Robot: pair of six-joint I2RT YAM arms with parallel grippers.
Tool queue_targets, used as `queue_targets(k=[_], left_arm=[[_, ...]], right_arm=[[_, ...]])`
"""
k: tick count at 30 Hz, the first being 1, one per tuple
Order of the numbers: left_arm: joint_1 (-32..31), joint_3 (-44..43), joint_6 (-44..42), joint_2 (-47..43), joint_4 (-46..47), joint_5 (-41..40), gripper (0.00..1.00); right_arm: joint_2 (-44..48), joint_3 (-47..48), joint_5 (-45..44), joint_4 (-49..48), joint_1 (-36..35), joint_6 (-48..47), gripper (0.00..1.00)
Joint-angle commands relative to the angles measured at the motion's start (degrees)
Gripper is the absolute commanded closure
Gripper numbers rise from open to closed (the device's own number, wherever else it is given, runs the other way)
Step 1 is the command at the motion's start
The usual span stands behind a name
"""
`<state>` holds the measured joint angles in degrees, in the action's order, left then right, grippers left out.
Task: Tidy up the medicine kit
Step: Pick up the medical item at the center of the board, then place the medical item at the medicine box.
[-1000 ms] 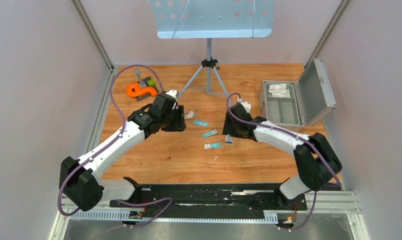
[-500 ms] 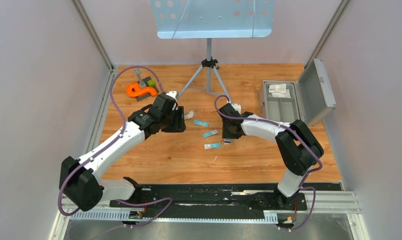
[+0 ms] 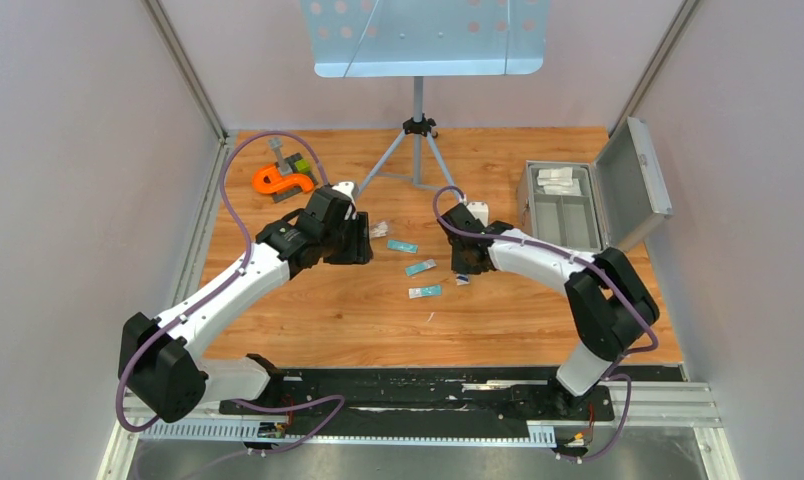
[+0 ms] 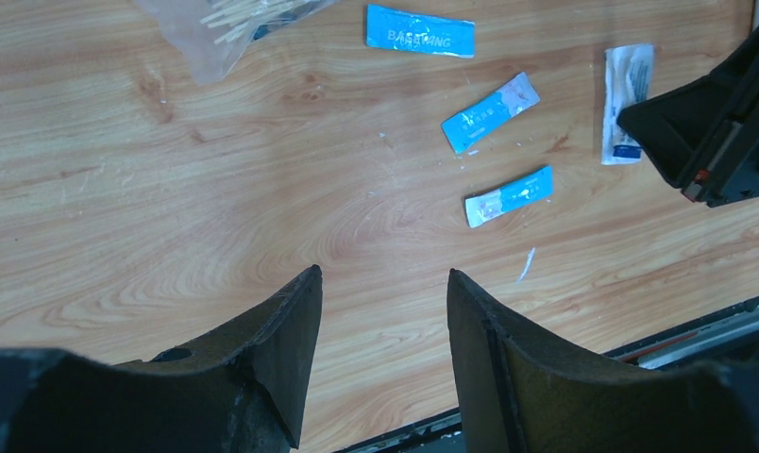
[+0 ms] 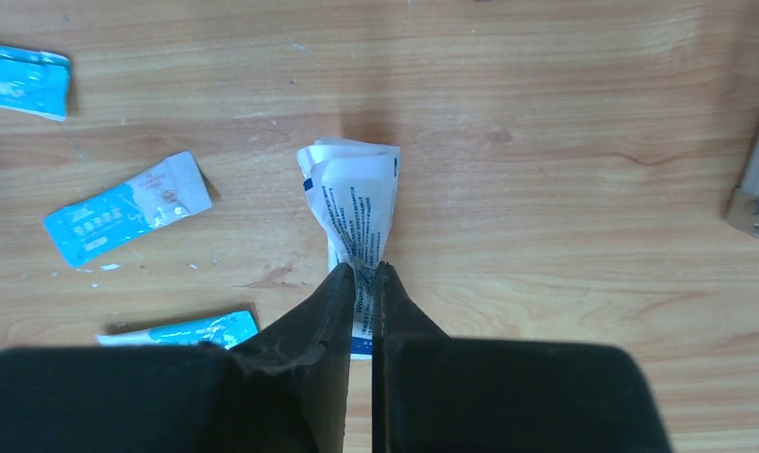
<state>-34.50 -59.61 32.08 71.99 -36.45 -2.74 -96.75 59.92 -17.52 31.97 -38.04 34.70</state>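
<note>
Right jaws on one packet (image 5: 357,203), apparently

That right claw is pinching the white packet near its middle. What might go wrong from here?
The right gripper holds the white packet near its middle, but it may slip out on the way to the medicine kit. The packet looks crumpled and may crease further. The blue packets lie close and might get swept aside.

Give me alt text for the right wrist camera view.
The right hand is shut on a white printed packet, with the wooden table beneath. Three blue packets lie to the left of it.
</note>
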Motion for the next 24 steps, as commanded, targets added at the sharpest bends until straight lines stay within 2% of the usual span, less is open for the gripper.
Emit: queue_targets(k=[1,7,12,17,21,24], left_arm=[[0.10,0.35,0.50,-0.97,1.66,0.24,0.40],[0.09,0.33,0.36,-1.06,1.58,0.20,0.40],[0.10,0.21,0.42,-0.90,1.99,0.39,0.41],[0.06,0.13,0.38,-0.50,2.60,1.20,0.41],[0.09,0.02,0.10,-0.86,2.45,1.23,0.41],[0.06,-0.01,-0.18,-1.34,1.69,0.58,0.41]], right_arm=[[5.47,1.33,-2.25,0.94,1.15,-0.51,0.91],[12.34,1.53,-2.38,1.52,5.83,-0.82,0.91],[18.28,4.42,-1.76,1.08,14.72,-1.49,0.89],[17.73,9.64,-2.61,-0.92,24.57,2.94,0.87],[15.92,11.30,-2.68,-6.18,31.81,9.43,0.86],[13.01,13.09,-6.14,-7.79,34.85,16.36,0.85]])
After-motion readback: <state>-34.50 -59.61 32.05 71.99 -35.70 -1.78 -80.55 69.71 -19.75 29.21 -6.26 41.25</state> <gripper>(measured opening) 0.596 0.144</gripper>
